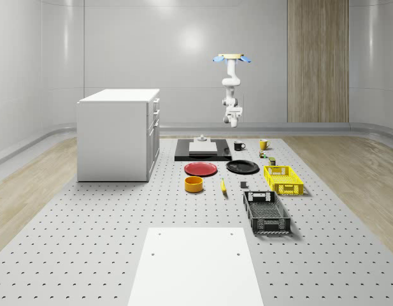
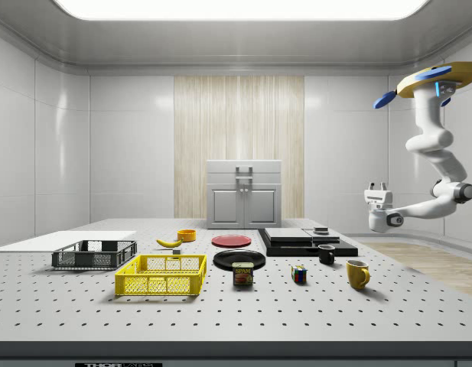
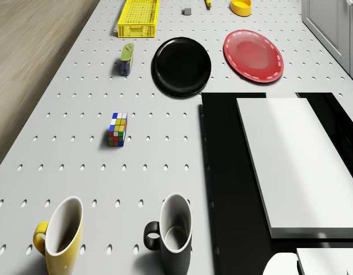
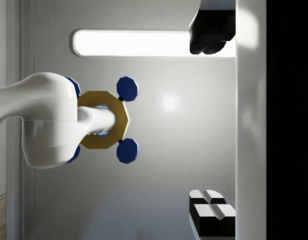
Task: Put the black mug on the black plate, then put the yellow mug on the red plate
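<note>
The black mug (image 1: 239, 146) (image 2: 327, 254) (image 3: 175, 235) stands upright on the table beside the black slab. The yellow mug (image 1: 264, 145) (image 2: 357, 274) (image 3: 60, 235) stands a short way from it. The black plate (image 1: 242, 167) (image 2: 239, 259) (image 3: 181, 66) and red plate (image 1: 201, 169) (image 2: 231, 241) (image 3: 253, 55) lie side by side, both bare. The drone (image 1: 231, 58) (image 2: 434, 80) hovers high over the table's far end near the mugs. My gripper (image 2: 375, 186) (image 4: 206, 121) hangs well above the mugs, pointing upward, open and holding nothing.
A black slab (image 3: 222, 172) carries a white block (image 3: 290, 160) next to the black mug. A Rubik's cube (image 3: 117, 129), a can (image 3: 126, 59), a yellow basket (image 1: 283, 179), a black basket (image 1: 266, 211), a yellow bowl (image 1: 194, 184) and a banana (image 1: 223, 185) lie on the table. A white cabinet (image 1: 118, 134) stands on the whole-scene view's left.
</note>
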Available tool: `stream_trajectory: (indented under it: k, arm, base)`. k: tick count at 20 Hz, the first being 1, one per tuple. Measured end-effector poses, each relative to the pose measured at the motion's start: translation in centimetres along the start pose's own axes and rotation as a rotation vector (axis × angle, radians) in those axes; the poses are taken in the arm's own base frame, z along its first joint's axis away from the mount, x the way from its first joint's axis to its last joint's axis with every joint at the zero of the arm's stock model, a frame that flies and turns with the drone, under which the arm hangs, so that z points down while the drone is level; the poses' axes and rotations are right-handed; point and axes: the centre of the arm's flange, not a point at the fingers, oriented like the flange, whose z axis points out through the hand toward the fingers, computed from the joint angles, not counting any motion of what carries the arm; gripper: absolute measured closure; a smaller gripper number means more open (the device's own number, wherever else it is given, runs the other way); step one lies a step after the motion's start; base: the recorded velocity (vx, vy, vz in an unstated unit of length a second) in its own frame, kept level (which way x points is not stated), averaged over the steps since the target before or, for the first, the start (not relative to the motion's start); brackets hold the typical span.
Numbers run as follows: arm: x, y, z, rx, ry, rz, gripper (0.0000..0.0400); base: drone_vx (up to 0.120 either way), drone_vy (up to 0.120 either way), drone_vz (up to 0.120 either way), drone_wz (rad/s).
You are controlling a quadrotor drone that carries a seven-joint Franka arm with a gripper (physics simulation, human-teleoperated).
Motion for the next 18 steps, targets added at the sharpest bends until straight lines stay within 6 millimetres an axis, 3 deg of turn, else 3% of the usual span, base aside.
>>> stream_trajectory:
  k: [5,9,18]
  arm:
    - [-0.02,0.01,-0.14,0.003,0.003,0.0,0.0]
    - [-0.04,0.03,-0.18,0.004,0.005,0.0,0.0]
    - [-0.1,0.06,-0.2,0.008,0.012,0.0,0.0]
  base:
    - [0.12,0.0,0.0,0.0]
    - [0.09,-0.08,0.0,0.0]
    - [0.111,0.0,0.0,0.0]
